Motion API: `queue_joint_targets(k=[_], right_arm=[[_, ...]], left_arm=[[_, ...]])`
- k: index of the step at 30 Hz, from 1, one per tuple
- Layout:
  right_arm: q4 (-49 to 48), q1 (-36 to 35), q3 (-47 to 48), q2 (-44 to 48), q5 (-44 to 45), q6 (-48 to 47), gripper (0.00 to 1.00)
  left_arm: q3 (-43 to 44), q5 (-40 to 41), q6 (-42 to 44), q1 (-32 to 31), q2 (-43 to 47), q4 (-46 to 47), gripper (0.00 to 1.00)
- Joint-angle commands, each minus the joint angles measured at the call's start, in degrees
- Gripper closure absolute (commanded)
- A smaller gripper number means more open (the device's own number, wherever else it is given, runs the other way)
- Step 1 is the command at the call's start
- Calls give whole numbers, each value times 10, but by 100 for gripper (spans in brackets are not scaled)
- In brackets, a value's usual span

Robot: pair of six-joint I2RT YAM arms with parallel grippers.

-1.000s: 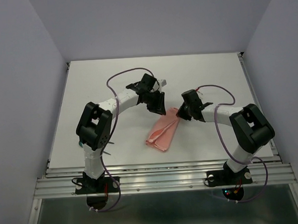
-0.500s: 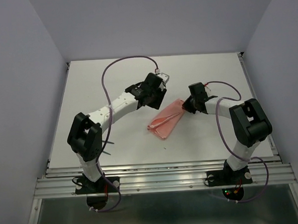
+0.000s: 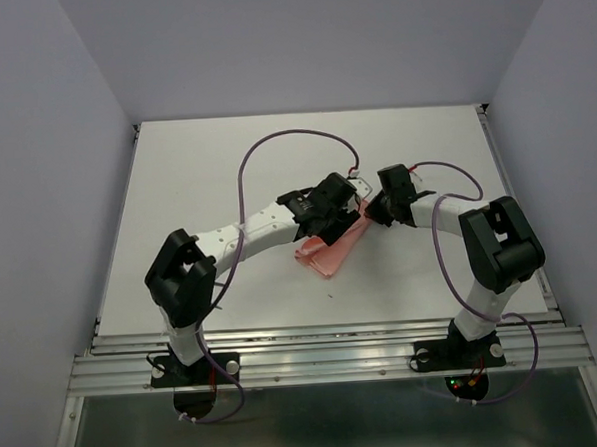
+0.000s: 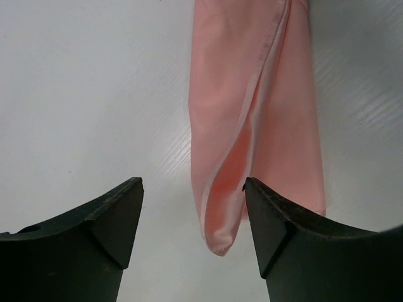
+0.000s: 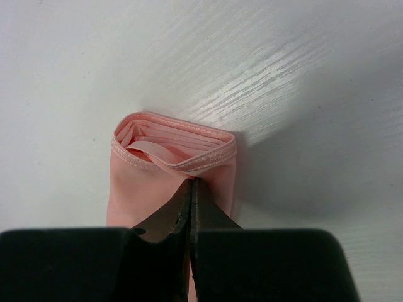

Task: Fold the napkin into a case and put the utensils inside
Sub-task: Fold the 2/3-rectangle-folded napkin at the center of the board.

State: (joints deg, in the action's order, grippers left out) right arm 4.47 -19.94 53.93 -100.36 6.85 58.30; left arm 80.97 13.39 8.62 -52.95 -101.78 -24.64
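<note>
Left gripper [image 4: 192, 189] swung over napkin [image 4: 252, 126]; jaws now wide, empty, folded end between them. Right gripper [image 5: 191, 189] shut, pinching opposite end. Regrasp likely next.

surface: white table [image 3: 177, 190] | lying on it: folded salmon-pink napkin [image 3: 322, 258], flat

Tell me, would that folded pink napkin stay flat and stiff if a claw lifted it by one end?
Probably not. The napkin looks thin and soft, with a loose rounded fold, so it would likely droop. Its stacked layers seem unfastened and could slide apart. A push might bunch it.
</note>
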Motion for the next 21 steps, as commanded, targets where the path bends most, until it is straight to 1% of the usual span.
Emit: queue_joint_targets(k=[1, 6, 9, 12, 21], right_arm=[[39, -1, 0, -12, 4, -10, 99], [39, -1, 3, -12, 4, -12, 99], [39, -1, 1, -12, 4, -13, 99], [39, -1, 1, -10, 4, -12, 99], [39, -1, -1, -8, 3, -14, 99]], left_arm=[[-9, 14, 23, -27, -5, -4, 23], [-6, 26, 24, -46, -32, -5, 24], [-5, 22, 26, -52, -45, -5, 28], [-5, 39, 26, -58, -61, -6, 30], [-5, 89, 20, -63, -80, 10, 30]])
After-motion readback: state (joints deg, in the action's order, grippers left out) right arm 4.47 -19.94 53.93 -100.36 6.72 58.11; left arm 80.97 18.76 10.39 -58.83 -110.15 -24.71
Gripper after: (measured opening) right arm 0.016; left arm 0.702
